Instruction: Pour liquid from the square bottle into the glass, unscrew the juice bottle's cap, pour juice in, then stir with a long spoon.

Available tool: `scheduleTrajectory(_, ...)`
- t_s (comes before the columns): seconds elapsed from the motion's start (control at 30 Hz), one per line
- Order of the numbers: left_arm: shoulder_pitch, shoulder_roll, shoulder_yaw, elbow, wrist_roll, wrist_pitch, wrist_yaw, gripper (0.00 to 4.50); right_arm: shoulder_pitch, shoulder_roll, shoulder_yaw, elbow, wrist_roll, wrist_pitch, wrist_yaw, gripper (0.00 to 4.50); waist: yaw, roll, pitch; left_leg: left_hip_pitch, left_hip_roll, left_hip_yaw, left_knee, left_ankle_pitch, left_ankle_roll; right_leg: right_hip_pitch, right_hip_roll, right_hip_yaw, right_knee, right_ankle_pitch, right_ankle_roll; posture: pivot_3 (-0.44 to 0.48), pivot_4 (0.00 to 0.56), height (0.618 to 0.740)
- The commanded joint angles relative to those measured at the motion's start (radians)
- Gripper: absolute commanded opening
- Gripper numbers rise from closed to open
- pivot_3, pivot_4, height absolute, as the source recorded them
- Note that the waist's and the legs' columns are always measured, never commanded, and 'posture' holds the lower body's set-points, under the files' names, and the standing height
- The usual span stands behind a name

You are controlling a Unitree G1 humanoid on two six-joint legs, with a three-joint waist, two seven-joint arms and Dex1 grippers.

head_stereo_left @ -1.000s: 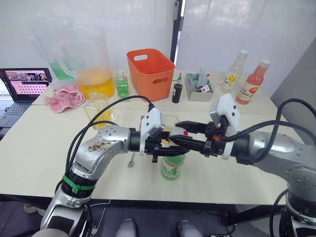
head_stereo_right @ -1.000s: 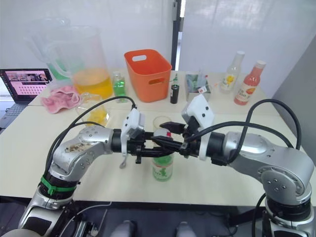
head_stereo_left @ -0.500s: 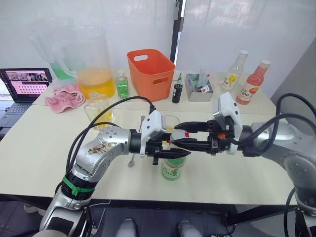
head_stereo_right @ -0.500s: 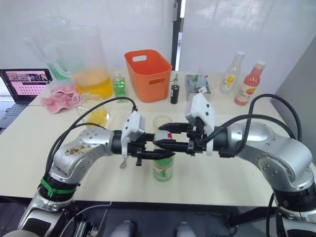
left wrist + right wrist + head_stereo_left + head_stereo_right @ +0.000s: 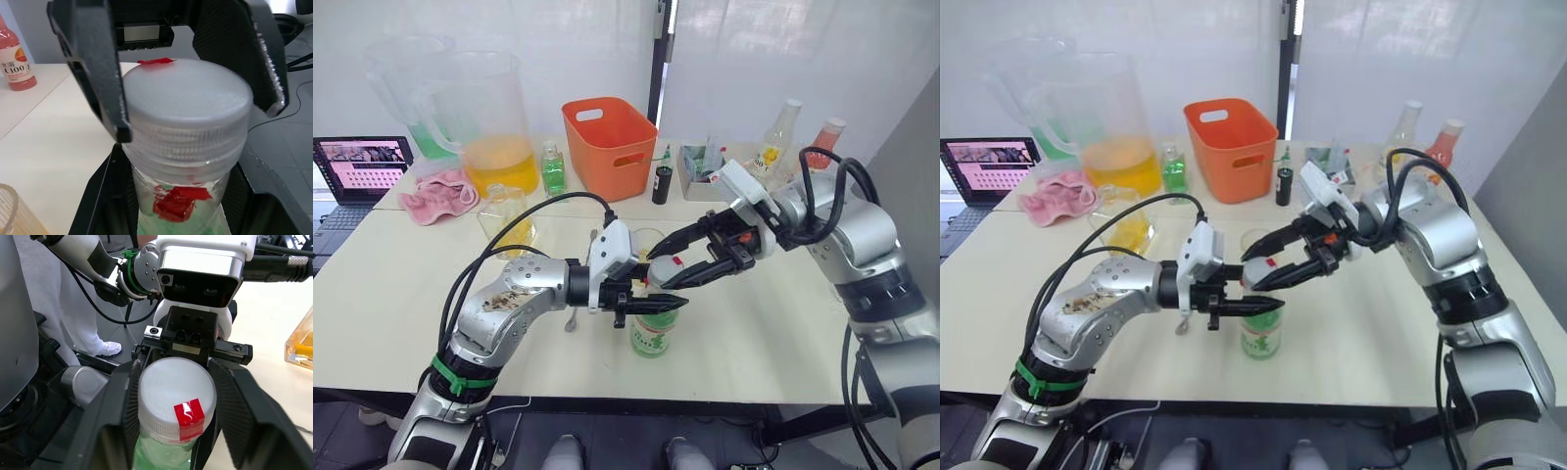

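The juice bottle (image 5: 651,335) with its green-and-white label stands near the table's front edge. My left gripper (image 5: 653,305) is shut on its neck just under the cap (image 5: 188,105), which is white with a red mark. From the right, my right gripper (image 5: 660,271) reaches in and is shut on the cap, one finger on each side (image 5: 128,417). Directly behind the grippers stands the glass (image 5: 652,240) holding some yellow-orange liquid. The square bottle (image 5: 506,217) stands further left. The long spoon (image 5: 575,315) lies on the table, partly hidden by my left arm.
At the back stand an orange basket (image 5: 612,142), a huge pitcher (image 5: 494,122), a small green bottle (image 5: 553,168), a pink cloth (image 5: 440,191), a laptop (image 5: 362,166), a small black bottle (image 5: 663,183), a grey box (image 5: 703,178), a yellow-labelled bottle (image 5: 773,147) and a pink-red bottle (image 5: 824,135).
My right arm has swung up and back to the right, and its wrist has turned while the gripper stayed on the cap. The left gripper has held the bottle in place.
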Motion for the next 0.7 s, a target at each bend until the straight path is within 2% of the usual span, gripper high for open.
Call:
scheduleTrajectory(0.03, 0.015, 0.015, 0.004, -0.014, -0.023, 0.031, -0.001, 1.59, -0.028, -0.024, -0.042, -0.004, -0.004, 0.052, 0.041, 3.75, 0.0, 0.0, 0.0, 0.0, 0.0, 0.0, 0.0, 0.0, 0.0, 0.0, 0.0, 0.0, 0.0, 0.0, 0.0, 0.0, 0.15, 0.703)
scheduleTrajectory(0.1, 0.01, 0.016, 0.009, -0.013, -0.034, 0.041, -0.001, 1.59, -0.023, -0.039, -0.069, -0.026, 0.006, 0.084, 0.029, 4.4, 0.0, 0.0, 0.0, -0.001, 0.0, 0.0, 0.0, 0.0, 0.0, -0.001, 0.0, 0.0, 0.0, 0.0, 0.0, 0.0, 0.15, 0.703)
scheduleTrajectory(0.13, 0.009, 0.016, 0.009, -0.014, -0.038, 0.043, -0.001, 1.59, -0.014, -0.049, -0.084, -0.041, 0.007, 0.095, 0.016, 4.49, 0.0, 0.0, 0.0, -0.001, 0.0, 0.0, 0.0, 0.0, 0.0, -0.001, 0.0, 0.0, 0.001, 0.0, 0.0, 0.0, 0.15, 0.703)
scheduleTrajectory(0.2, 0.008, 0.014, 0.008, -0.017, -0.044, 0.046, 0.0, 1.59, 0.014, -0.07, -0.114, -0.078, 0.003, 0.111, -0.017, 4.5, 0.0, 0.0, 0.0, -0.001, 0.0, 0.0, -0.001, 0.0, 0.0, -0.002, 0.0, 0.0, 0.001, 0.0, 0.0, 0.0, 0.15, 0.703)
scheduleTrajectory(0.4, 0.013, 0.006, -0.009, -0.022, -0.051, 0.045, -0.005, 1.59, 0.187, -0.144, -0.283, -0.346, 0.128, 0.304, -0.191, 4.5, 0.0, 0.0, 0.0, -0.001, 0.0, 0.0, -0.001, 0.0, 0.0, -0.002, 0.0, 0.0, 0.001, -0.001, 0.0, 0.0, 0.15, 0.703)
scheduleTrajectory(0.5, 0.009, -0.002, -0.02, -0.01, -0.049, 0.037, -0.017, 1.59, 0.288, -0.111, -0.381, -0.5, 0.198, 0.411, -0.395, 4.5, 0.001, 0.0, 0.0, 0.0, 0.0, 0.0, -0.001, 0.0, 0.0, -0.001, 0.0, 0.0, 0.002, -0.001, 0.0, 0.0, 0.15, 0.703)
scheduleTrajectory(0.7, -0.014, -0.015, -0.038, 0.02, -0.051, 0.031, -0.045, 1.59, 0.371, -0.011, -0.5, -0.685, 0.295, 0.568, -0.776, 4.5, 0.004, 0.0, 0.0, 0.0, 0.0, 0.0, 0.0, 0.0, 0.0, -0.001, 0.0, 0.0, 0.001, -0.001, 0.0, 0.0, 0.15, 0.703)
